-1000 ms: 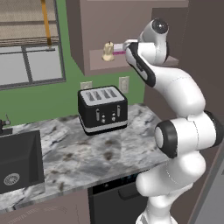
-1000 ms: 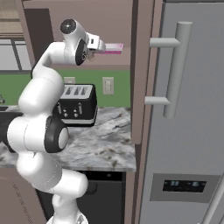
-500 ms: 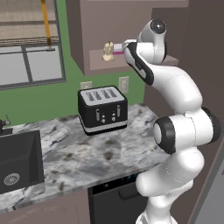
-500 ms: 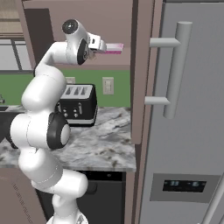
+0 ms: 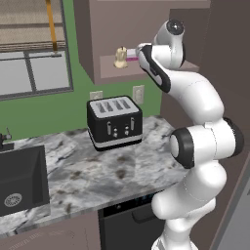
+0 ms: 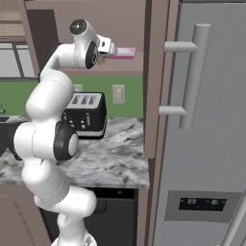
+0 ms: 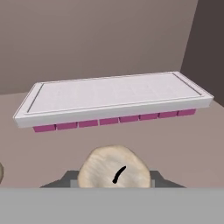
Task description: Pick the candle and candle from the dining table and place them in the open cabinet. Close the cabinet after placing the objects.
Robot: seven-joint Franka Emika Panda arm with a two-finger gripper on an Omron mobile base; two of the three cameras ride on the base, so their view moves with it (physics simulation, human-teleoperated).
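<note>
1. A kitchen with a green wall, a window with a blind at the upper left, and a grey-white marbled counter (image 5: 112, 171) running under an open mauve-brown cabinet (image 5: 110, 36).
2. On the counter stands a black toaster (image 5: 114, 122) with four slots, below the cabinet shelf; a black sink (image 5: 19, 180) is set into the counter at the far left.
3. On the right side stands a tall grey fridge (image 6: 202, 158) with a long vertical bar handle (image 6: 194, 77).
4. The white arm reaches up from the base and into the open cabinet, its hand at shelf height.
5. A cream candle (image 5: 120, 57), squat with a flared base, stands upright on the cabinet shelf (image 5: 110, 66), just left of the hand.
6. The second candle (image 7: 114, 168) shows in the hand view from above: a pale round top with a dark wick, sitting right between the grey finger parts of the gripper (image 7: 114, 179).
7. The gripper appears closed narrowly around this candle, with the fingers close on either side; actual contact is hidden behind the candle top.
8. Behind that candle on the shelf lies a flat white tray with a pink underside (image 7: 113, 103), long and low, near the cabinet's back wall.
9. The same pink-and-white tray (image 6: 122, 52) shows in the right base view, sticking out past the hand.
</note>
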